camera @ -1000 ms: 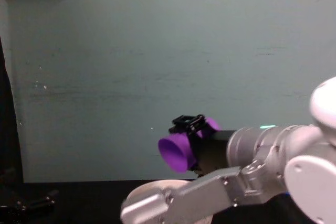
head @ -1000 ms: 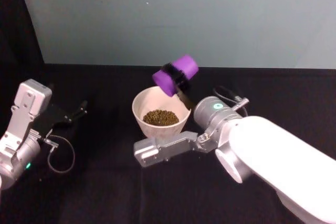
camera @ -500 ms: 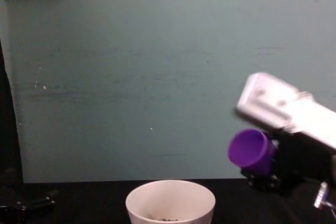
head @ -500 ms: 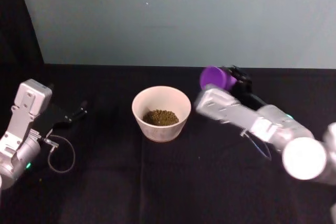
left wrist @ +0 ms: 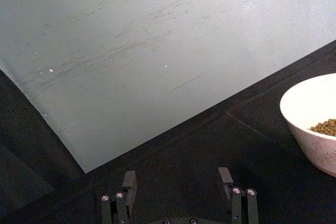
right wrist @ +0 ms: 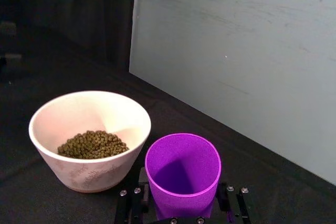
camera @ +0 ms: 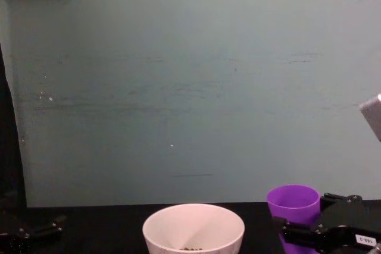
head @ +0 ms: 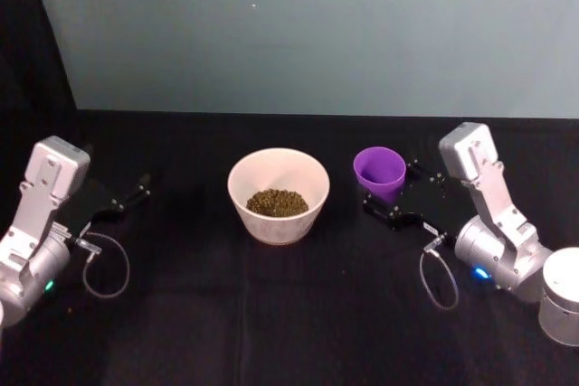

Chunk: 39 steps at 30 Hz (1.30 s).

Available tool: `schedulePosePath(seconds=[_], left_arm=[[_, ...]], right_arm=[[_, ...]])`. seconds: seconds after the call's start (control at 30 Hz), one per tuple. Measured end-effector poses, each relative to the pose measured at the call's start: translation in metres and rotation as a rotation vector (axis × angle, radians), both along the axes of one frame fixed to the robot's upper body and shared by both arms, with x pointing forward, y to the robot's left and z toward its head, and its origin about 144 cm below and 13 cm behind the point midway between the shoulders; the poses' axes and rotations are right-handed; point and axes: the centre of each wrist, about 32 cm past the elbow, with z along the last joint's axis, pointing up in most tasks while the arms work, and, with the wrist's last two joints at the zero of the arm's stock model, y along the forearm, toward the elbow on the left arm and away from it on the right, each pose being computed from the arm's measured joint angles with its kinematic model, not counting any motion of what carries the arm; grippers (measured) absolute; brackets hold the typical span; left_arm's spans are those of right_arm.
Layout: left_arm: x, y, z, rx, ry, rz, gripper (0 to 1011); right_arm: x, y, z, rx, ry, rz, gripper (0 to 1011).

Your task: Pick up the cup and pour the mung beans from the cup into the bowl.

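Where it hung tilted a moment ago, the cup (head: 379,169) now stands upright beside the bowl (head: 278,194), clasped by the right gripper (head: 391,200).

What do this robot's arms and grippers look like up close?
Both arms are chunky silver-white metal with rounded joints. The left gripper and right gripper are black, with thin straight fingers fixed by small screws. A thin grey cable loops beside each wrist, a small light glows on each arm, and the right gripper carries a little white label.

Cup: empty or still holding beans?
Empty. The cup stands upright with a bare purple inside; the mung beans lie in the bowl.
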Motion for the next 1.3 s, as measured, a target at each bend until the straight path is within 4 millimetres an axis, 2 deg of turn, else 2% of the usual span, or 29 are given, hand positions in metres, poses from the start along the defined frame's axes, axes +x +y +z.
schedulePosePath(seconds=[0.6, 1.3], left_arm=[[0.0, 0.0, 0.0, 0.0, 0.0, 0.0, 1012], [0.0, 0.0, 0.0, 0.0, 0.0, 0.0, 1012]], right_arm=[[0.001, 0.001, -0.017, 0.191, 0.056, -0.034, 724], [0.001, 0.002, -0.029, 0.242, 0.087, -0.017, 724]])
